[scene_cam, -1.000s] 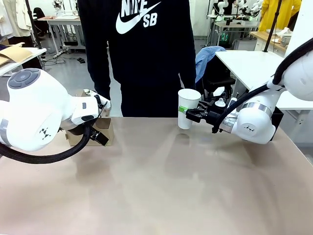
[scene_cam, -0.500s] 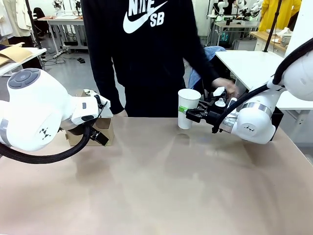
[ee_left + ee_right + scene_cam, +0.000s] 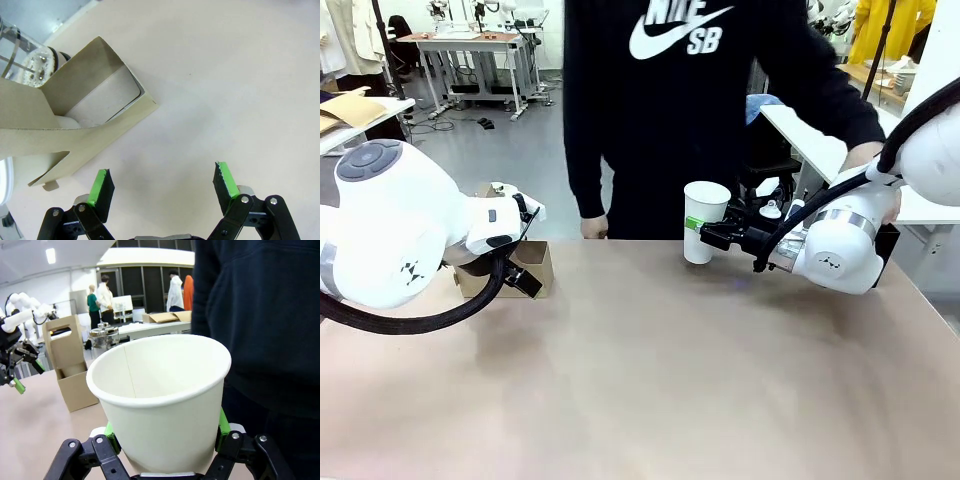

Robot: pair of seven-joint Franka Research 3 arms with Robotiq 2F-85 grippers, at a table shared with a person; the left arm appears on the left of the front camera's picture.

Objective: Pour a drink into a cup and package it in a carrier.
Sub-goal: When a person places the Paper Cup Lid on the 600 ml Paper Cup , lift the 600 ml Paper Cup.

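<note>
We have the cup [image 3: 705,205] clamped in the right pincer [image 3: 710,232], whose green pads press on its lower wall from either side. It sits at the far right of the surface [image 3: 640,380], upright with its long axis vertical. The mouth faces up with no lid on it, and the right wrist view shows the inside white and dry. We cannot tell whether its base rests on the surface or hangs just above it.

The coming pour, as we judge it, turns on the gap across the surface. The glass jar [image 3: 22,62] stands at the far left, touching or just beside the carrier [image 3: 538,262], well apart from the cup. We cannot read how full the jar is.

Our left pincer [image 3: 162,181] is by far the nearer one. It is spread wide and empty over bare surface, with the carrier's corner just off one pad and the jar beyond that. The person's hand [image 3: 592,228] rests at the far edge, between jar and cup.

Either the jar goes right to the cup, or the cup goes left.
</note>
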